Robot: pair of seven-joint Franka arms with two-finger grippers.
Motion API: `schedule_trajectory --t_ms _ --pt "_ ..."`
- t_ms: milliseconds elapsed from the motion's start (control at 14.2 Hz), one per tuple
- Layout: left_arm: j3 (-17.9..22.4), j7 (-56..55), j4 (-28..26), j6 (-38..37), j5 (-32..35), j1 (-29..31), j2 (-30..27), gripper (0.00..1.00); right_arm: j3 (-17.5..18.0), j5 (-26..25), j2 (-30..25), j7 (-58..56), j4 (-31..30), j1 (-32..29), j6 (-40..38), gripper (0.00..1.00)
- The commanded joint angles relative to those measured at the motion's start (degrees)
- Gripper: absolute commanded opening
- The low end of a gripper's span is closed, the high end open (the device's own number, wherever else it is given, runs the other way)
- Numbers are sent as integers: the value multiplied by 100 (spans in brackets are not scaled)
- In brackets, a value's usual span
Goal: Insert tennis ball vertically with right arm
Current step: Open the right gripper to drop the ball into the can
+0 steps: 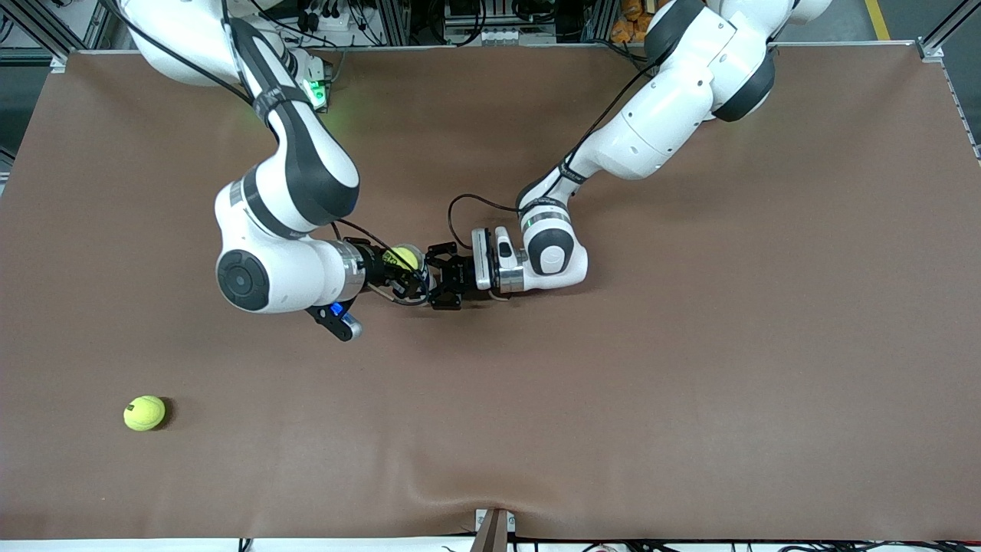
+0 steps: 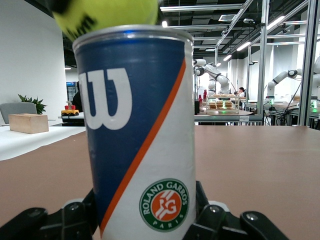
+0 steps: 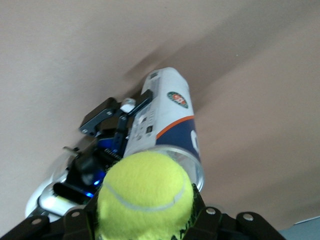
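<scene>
My right gripper (image 1: 397, 270) is shut on a yellow tennis ball (image 1: 405, 258) and holds it right over the open mouth of an upright can (image 1: 419, 251). In the right wrist view the ball (image 3: 145, 195) sits between the fingers (image 3: 75, 222), with the can's rim (image 3: 192, 165) just under it. The can (image 2: 140, 130) is blue and white with an orange stripe and a Roland Garros logo. My left gripper (image 1: 431, 276) is shut on the can's lower part; its fingers (image 2: 67, 220) flank the can. The ball's underside (image 2: 107, 12) shows at the can's top.
A second yellow tennis ball (image 1: 144, 412) lies on the brown table cover (image 1: 690, 368), nearer the front camera, toward the right arm's end. The left gripper's body (image 3: 107, 120) shows beside the can in the right wrist view.
</scene>
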Motion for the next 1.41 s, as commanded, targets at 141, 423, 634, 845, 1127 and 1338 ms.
schedule_trajectory --t_ms 141,423,634,845,1127,1338 --pt "-31 978 47 -115 -252 -13 135 71 -64 56 -6 79 -182 47 8 55" --pt "-31 978 47 -115 -260 -13 135 71 -64 47 -6 70 -191 74 -19 100" --pt "-31 978 47 -115 -260 -13 135 71 -64 47 -15 70 -182 100 -36 100" --pt "-31 978 47 -115 -269 -13 135 71 -64 47 -24 70 -173 100 -36 100" --pt "-31 978 47 -115 -269 -13 135 71 -99 -207 -164 -227 -164 -223 -71 100" --pt "-31 978 47 -115 -278 -13 162 73 -99 -908 -226 -1122 -156 -663 -238 100"
